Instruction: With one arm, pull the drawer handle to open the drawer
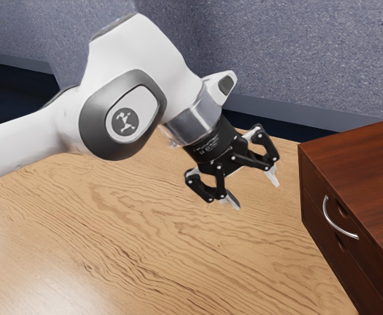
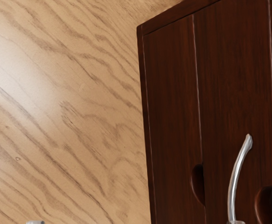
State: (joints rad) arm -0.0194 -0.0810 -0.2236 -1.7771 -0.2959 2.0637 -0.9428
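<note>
From the exterior view's left our white arm (image 1: 119, 118) reaches in over the wood-grain table (image 1: 112, 249), the only arm we have, so there is no question of which one does the pulling. At its end the gripper (image 1: 253, 189) hangs above the table with its 2 fingers spread wide and nothing between them, pointing down and toward the exterior view's right. Further to the right stands the dark red-brown cabinet (image 1: 359, 154), resting on the table, and on the face turned toward us is the drawer front (image 1: 326, 246) with its curved silver handle (image 1: 339, 222). The handle lies to the right of the gripper and a little lower, clearly apart from it, with bare table between them. Its long axis runs along the drawer front, parallel to the cabinet's top edge, and it bows outward from the wood over 2 dark recesses. The wrist view shows the same handle (image 2: 236, 177) ahead of the hand. The drawer front sits flush with the cabinet, so we judge the drawer not yet opened; whatever it holds is hidden. The coming move, as we read it, must carry the spread fingers rightward and down to straddle the bar across its length.
</note>
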